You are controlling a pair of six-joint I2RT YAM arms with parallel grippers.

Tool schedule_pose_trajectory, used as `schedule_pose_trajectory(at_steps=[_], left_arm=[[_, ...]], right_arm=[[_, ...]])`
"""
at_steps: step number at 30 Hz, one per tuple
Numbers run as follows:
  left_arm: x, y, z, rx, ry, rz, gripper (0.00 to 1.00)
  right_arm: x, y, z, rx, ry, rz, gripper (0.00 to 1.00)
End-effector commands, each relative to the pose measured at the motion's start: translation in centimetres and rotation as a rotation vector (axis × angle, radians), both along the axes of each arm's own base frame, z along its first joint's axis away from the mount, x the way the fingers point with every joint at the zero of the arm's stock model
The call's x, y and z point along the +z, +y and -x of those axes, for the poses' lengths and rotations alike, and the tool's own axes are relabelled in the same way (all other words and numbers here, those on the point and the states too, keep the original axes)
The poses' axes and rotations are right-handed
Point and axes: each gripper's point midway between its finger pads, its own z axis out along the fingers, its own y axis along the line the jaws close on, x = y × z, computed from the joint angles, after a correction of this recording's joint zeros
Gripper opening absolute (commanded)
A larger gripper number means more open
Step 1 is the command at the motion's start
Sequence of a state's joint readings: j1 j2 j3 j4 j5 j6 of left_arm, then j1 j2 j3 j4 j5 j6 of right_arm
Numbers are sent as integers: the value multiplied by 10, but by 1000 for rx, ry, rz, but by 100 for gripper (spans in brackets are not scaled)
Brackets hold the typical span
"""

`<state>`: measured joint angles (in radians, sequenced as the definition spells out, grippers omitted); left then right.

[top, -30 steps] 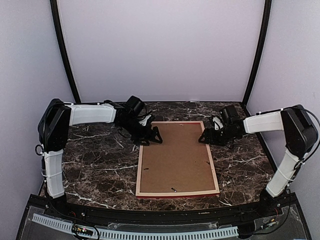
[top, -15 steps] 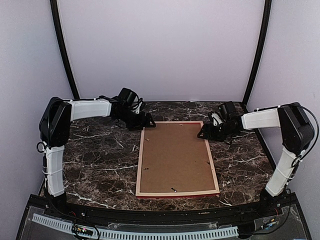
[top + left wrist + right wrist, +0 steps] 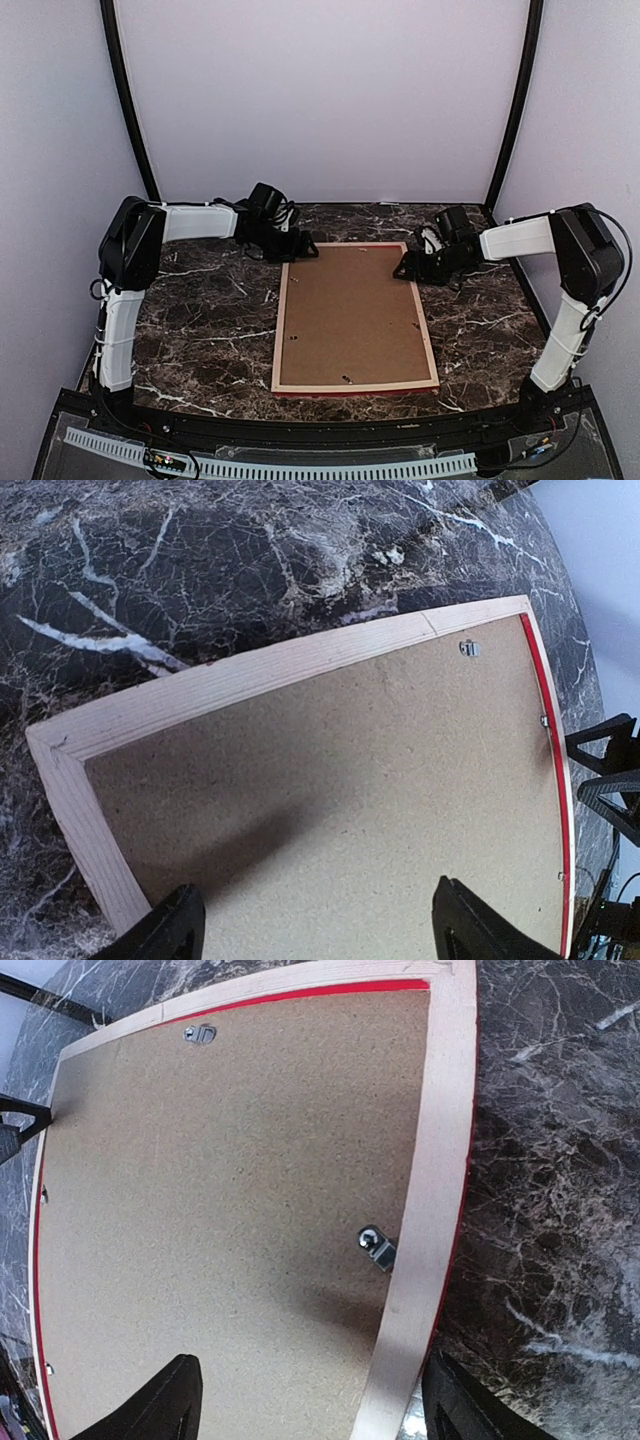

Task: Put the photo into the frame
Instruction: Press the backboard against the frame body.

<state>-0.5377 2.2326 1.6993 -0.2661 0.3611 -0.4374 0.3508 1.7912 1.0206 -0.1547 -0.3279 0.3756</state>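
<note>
**A:** Where is the frame [image 3: 355, 385] lying?

**B:** It is lying flat and face down in the middle of the dark marble counter [image 3: 200, 320]. Its pale wood back is facing up, and a thin line of red is peeking out along its edges.

**A:** What is sitting inside it?

**B:** A brown backing board [image 3: 352, 315] is filling the wooden rim, and small metal tabs [image 3: 378, 1247] are reaching from the rim onto the board.

**A:** What is the left end effector [image 3: 300, 246] doing?

**B:** It is hanging by the frame's far left corner, with its fingers [image 3: 172, 932] standing apart and gripping nothing.

**A:** And the right end effector [image 3: 408, 268]?

**B:** It is hovering at the far right corner, beside the right rail. Its fingers [image 3: 165, 1400] are likewise spreading wide and holding nothing. I cannot tell whether either one is touching the wood.
</note>
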Motion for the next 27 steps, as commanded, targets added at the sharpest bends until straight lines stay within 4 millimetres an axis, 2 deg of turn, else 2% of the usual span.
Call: schedule_pose_trajectory(at_steps=[1,8,19,23,27], left_arm=[[-14,-6,12,-23,37,-27,80],[-37,-2,34,-28,101,-103,77],[-60,-2,70,-64,193,-160,73],[-57,-6,77,-87,202,-141,72],[-37,-12,71,-99,155,-113,73]], right_arm=[[0,4,-3,7,-12,-33,77],[-2,5,-3,11,-6,-38,77],[-4,4,-1,18,1,-31,77],[-2,3,0,20,0,-25,77],[1,2,-1,19,-7,-19,77]])
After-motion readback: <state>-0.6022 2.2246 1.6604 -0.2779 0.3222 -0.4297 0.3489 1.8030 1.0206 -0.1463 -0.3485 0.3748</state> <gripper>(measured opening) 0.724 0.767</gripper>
